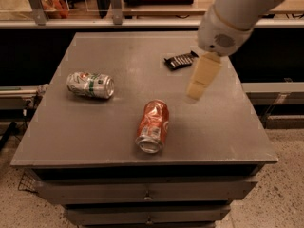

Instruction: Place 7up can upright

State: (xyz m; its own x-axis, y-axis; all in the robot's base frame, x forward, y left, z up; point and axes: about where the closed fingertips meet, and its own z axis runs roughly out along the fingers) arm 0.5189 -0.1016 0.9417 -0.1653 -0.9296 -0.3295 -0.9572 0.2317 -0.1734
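The 7up can (pixel 90 84), silver-white with green lettering and a red spot, lies on its side on the left part of the grey table (pixel 118 56). My gripper (pixel 201 79) hangs from the white arm over the right half of the table, well to the right of the can and apart from it. Only a cream-coloured finger (pixel 203 75) shows, pointing down above the table top. Nothing is held.
An orange-red dented soda can (pixel 153 126) lies on its side near the table's front middle. A dark snack bar (pixel 180 60) lies at the back right, just left of the arm. Shelving and a rail run behind the table. Drawers sit under the table top.
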